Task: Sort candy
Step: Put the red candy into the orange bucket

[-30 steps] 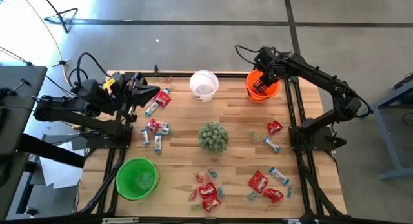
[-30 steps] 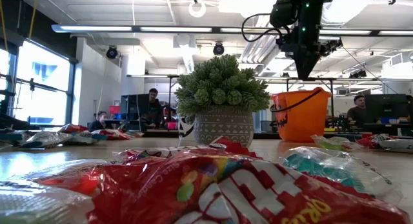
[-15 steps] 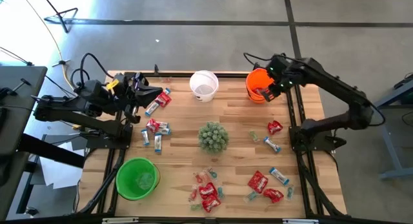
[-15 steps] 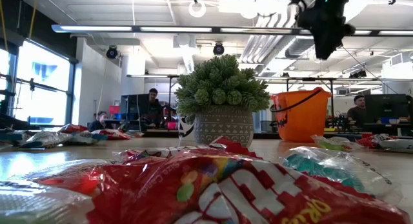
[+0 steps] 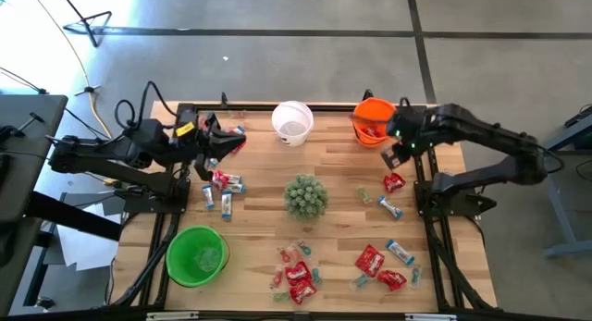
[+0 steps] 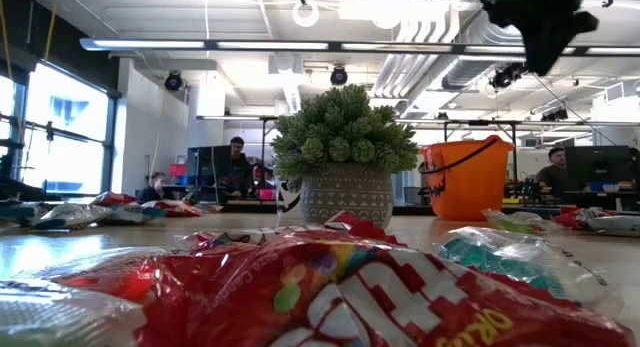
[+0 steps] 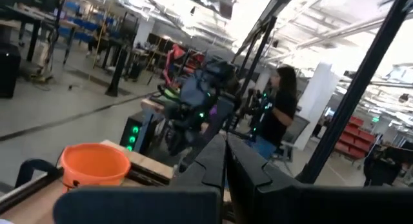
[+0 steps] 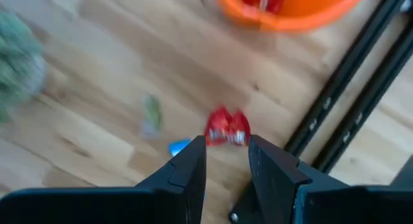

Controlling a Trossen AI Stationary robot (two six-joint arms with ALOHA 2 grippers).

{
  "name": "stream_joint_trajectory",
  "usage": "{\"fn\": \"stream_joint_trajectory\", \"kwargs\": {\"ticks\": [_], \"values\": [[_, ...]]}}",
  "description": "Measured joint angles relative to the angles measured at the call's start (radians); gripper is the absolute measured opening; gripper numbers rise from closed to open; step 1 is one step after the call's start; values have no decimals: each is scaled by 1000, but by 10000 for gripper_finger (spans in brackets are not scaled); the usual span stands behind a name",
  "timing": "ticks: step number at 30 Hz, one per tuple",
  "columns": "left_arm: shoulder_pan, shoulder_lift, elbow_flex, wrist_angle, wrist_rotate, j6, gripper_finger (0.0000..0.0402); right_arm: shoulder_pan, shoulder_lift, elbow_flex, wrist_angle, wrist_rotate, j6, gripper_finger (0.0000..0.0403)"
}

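Observation:
Candy lies in loose groups on the wooden table: red and blue-white pieces at the far left [image 5: 222,184], a pile at the near middle [image 5: 296,275], more at the near right [image 5: 379,262]. A lone red packet [image 5: 394,182] lies by the right edge. My right gripper [image 5: 396,154] hangs open above the table between the orange bucket [image 5: 373,120] and that red packet [image 8: 227,128], its fingers empty [image 8: 228,156]. My left gripper [image 5: 229,145] is shut [image 7: 226,153], level, over the far-left candy. Nothing shows between its fingers.
A white bucket [image 5: 292,122] stands at the far middle and a green bucket [image 5: 197,256] at the near left corner. The spiky green plant in its pot [image 5: 305,196] sits mid-table. Black frame rails [image 5: 421,187] run along the right edge. People sit in the room behind.
My right gripper has left its place over the orange bucket, swinging toward the table's right and near edges, and now hangs above the lone red packet. In the low view it has also risen. My left gripper has sunk a little, over the far-left candy.

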Motion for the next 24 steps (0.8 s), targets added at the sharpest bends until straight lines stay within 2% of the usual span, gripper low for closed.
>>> {"fn": "stream_joint_trajectory", "kwargs": {"ticks": [2, 5, 10, 18, 24], "values": [[0, 3, 0, 1, -1, 0, 1, 44, -21, -70, 5, -5, 35, 112], [0, 2, 0, 1, -1, 0, 1, 88, -56, -204, 61, -69, 68, 112], [0, 2, 0, 23, -1, 0, 1, 97, -118, -401, 234, -108, 119, 112], [0, 2, 0, 42, -1, 0, 1, 69, -145, -610, 385, -185, 150, 113], [0, 2, 0, 53, -5, 0, 1, 70, -145, -678, 512, -169, 36, 115]]}}
